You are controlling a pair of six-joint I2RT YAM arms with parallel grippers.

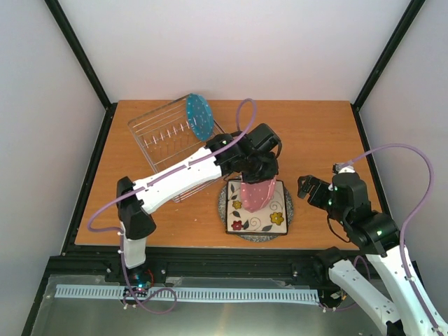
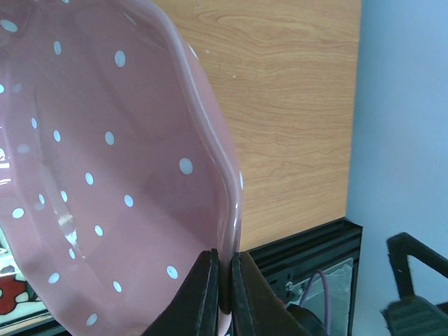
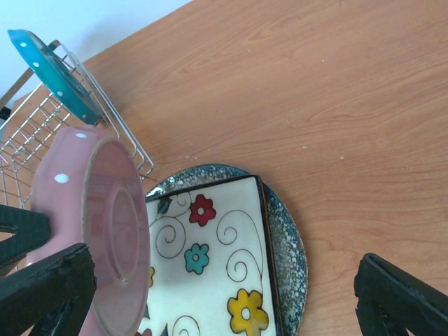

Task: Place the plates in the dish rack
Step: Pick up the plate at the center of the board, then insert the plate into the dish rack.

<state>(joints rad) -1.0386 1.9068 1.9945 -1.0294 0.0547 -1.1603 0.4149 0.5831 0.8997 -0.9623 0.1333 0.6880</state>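
A pink white-dotted scalloped plate [image 2: 105,161] hangs tilted on edge, with my left gripper [image 2: 224,283] shut on its rim; in the top view this pink plate [image 1: 257,194] is just above the stack and the left gripper [image 1: 257,175] is over it. Below lie a square cream flowered plate [image 1: 260,213] on a round grey speckled plate [image 1: 290,210]. A blue dotted plate [image 1: 199,115] stands in the wire dish rack [image 1: 164,136]. My right gripper [image 1: 316,183] is open, right of the stack, holding nothing. The right wrist view shows the square plate [image 3: 217,266], grey plate [image 3: 288,245] and pink plate [image 3: 105,238].
The dish rack [image 3: 42,126] sits at the table's back left, its near corner close to the stacked plates. Bare wooden table [image 1: 315,133] lies right of and behind the stack. Black frame rails border the table edges.
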